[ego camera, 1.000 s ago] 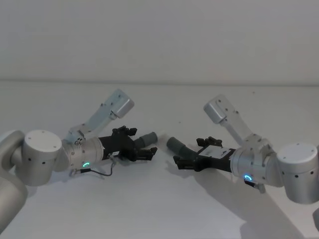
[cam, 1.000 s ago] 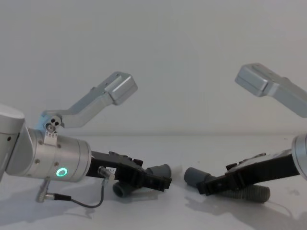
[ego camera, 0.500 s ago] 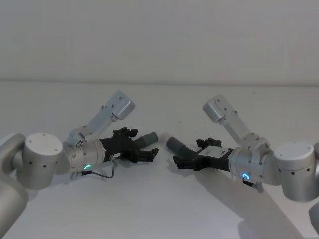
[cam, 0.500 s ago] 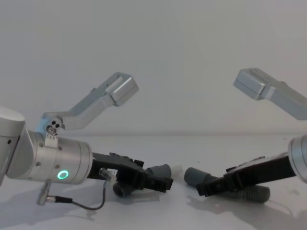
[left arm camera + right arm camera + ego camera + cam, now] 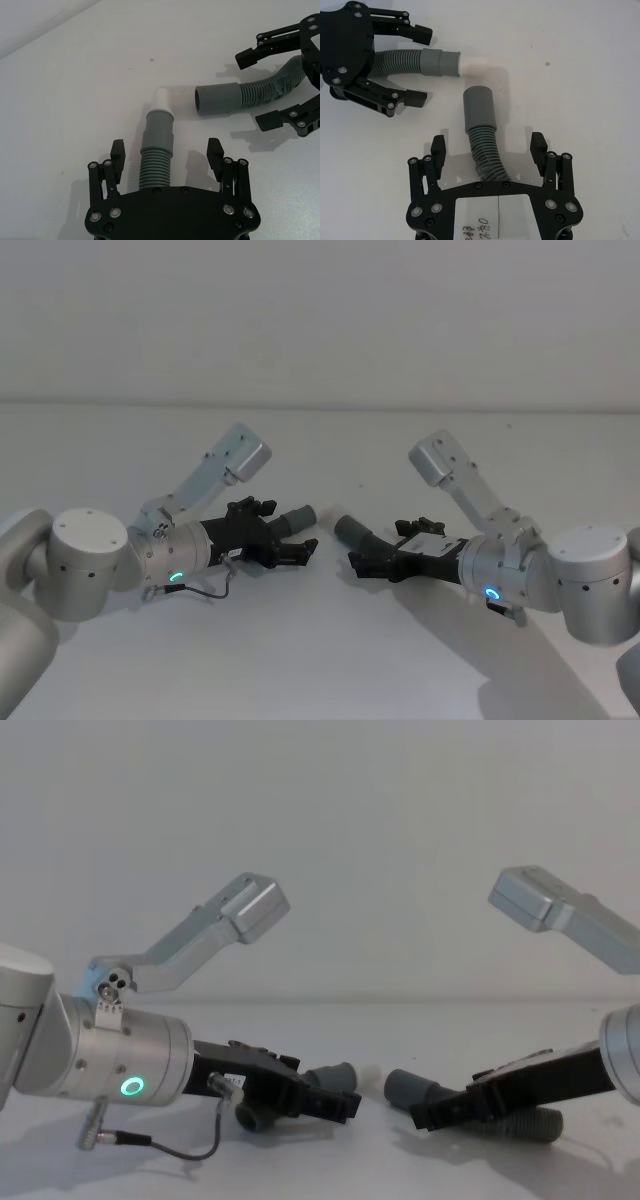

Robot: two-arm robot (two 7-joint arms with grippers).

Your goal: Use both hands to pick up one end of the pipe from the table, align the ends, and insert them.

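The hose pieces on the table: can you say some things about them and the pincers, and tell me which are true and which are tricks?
1. The two hose ends are already pushed together. False: the white-tipped hose and the wide-ended hose lie apart, with bare table between them.
2. The left pincer is open around the white-tipped hose. True.
3. The right pincer holds its hose up in the air. False: it is open, and the wide-ended hose lies on the table.
4. Both hoses are ribbed and grey. True.
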